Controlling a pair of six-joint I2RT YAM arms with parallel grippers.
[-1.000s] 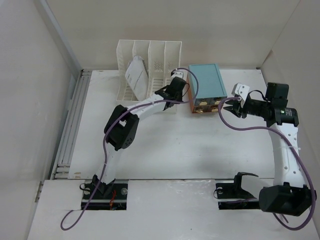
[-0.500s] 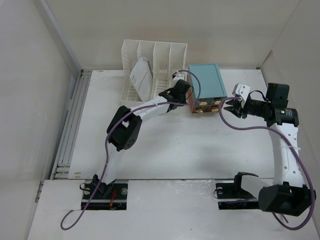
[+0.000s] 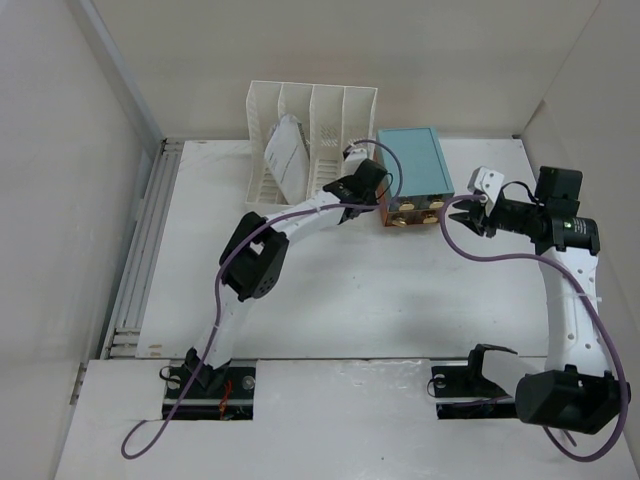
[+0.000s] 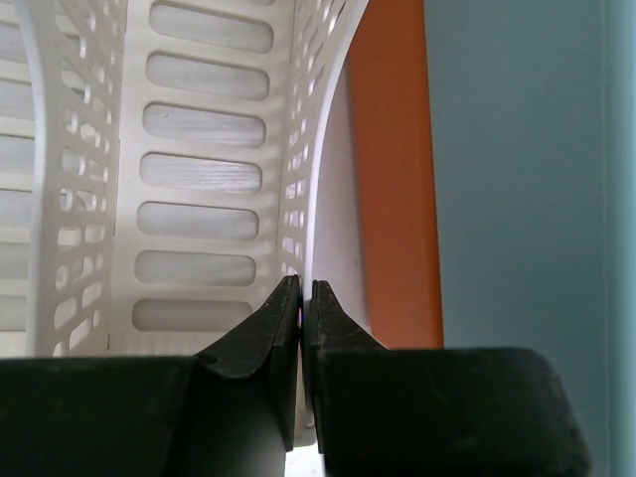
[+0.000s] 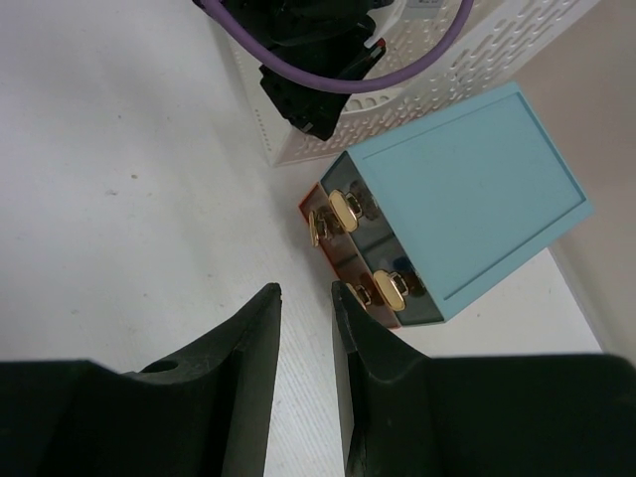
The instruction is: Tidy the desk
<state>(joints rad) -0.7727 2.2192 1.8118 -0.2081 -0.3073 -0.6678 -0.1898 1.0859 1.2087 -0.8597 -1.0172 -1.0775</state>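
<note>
1. The left gripper (image 4: 301, 290) has its fingers pressed together. The tips are at the lower edge of the right end wall of the white slotted file rack (image 4: 199, 179). Whether they catch a thin edge of that wall, I cannot tell.
2. Just right of this wall stands the teal drawer box (image 3: 415, 165), its orange side very close to the rack.
3. The rack's long axis runs along the far edge of the tabletop (image 3: 380, 300), which spreads under both arms, with a grey rail (image 3: 140, 260) on its left edge.
4. The right gripper (image 5: 306, 290) is a little spread and holds nothing. The box's front with brass handles (image 5: 346, 209) lies just ahead, not touching.
5. The left arm is clearly nearer to the rack. I judge that any move of the rack must go left or toward the front, because the box blocks it on the right.
</note>
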